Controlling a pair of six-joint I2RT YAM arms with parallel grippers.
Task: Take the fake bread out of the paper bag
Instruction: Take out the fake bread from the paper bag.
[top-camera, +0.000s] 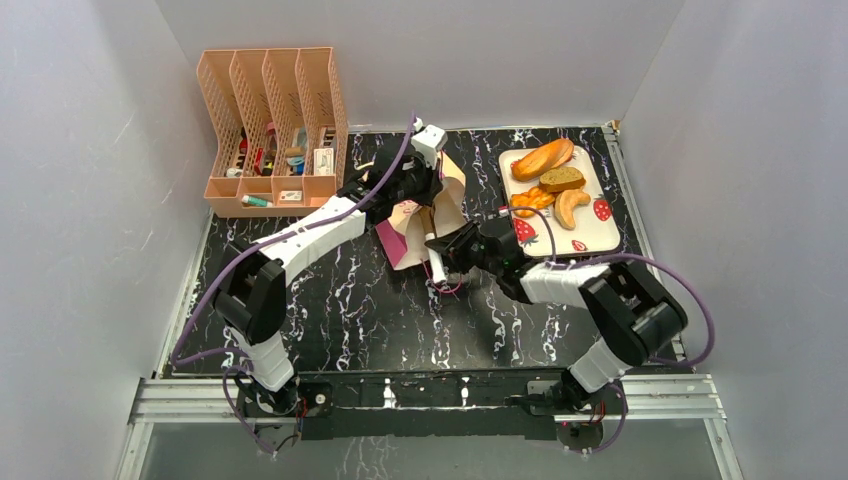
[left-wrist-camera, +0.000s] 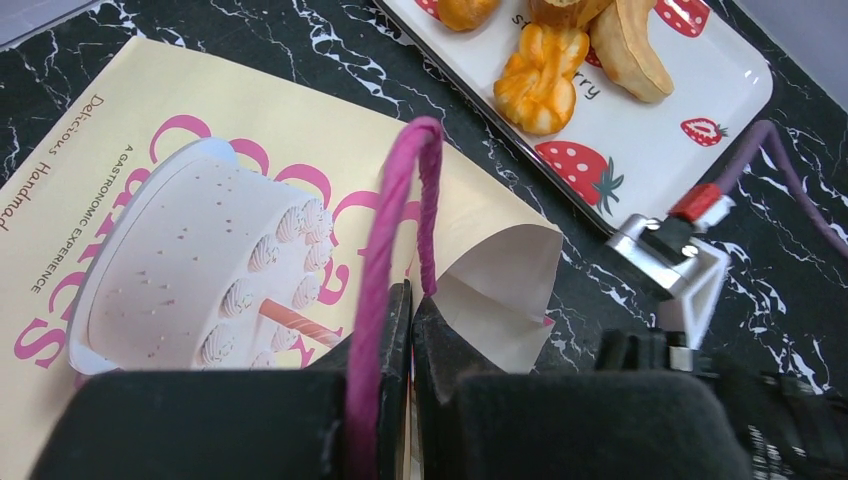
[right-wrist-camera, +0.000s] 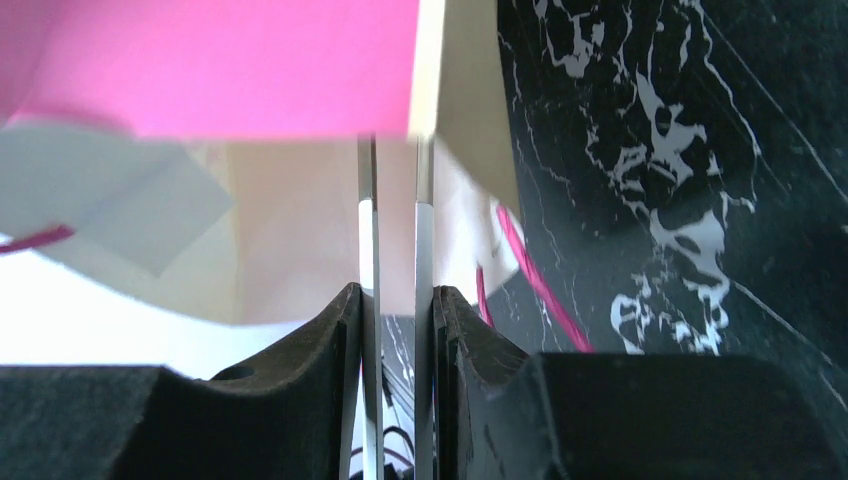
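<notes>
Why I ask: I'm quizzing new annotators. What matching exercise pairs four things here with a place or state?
Things:
1. peach plastic file rack
2. white strawberry-print tray
3. tan and maroon paper bag
4. left pincer

Places or states:
A. shut on the rim of the paper bag
B. far left corner of the black marble table
C. holds the fake bread pieces
D. mid-table, between rack and tray

Pairs: 1-B; 2-C; 3-D; 4-A
</notes>
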